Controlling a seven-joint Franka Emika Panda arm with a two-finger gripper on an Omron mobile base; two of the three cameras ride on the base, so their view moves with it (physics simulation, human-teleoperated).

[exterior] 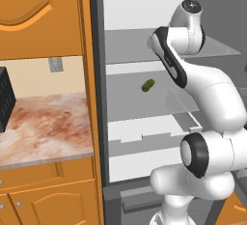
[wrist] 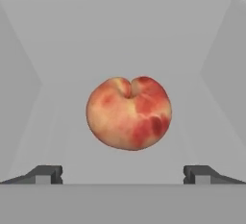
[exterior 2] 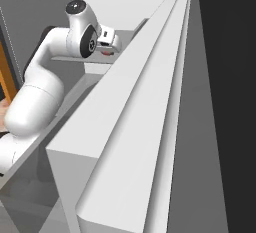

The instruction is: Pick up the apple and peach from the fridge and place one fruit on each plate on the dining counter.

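A red and yellow peach [wrist: 129, 113] rests on a grey shelf inside the fridge [exterior: 130, 122], straight ahead of my gripper [wrist: 122, 175]. The gripper is open, and its two dark fingertips [wrist: 45, 174] stand wide apart, short of the fruit and touching nothing. In the left base view the white arm [exterior: 212, 93] bends up into the upper right part of the fridge. From the right base view its wrist [exterior 2: 82, 24] reaches over that shelf. The apple, the plates and the dining counter are out of view.
A small green vegetable [exterior: 148, 85] lies on the middle shelf. The open fridge door [exterior 2: 150, 127] stands close on the right. Left of the fridge is a marbled counter [exterior: 43, 122] over orange panelled cabinets, with a dark appliance [exterior: 5, 98] at its edge.
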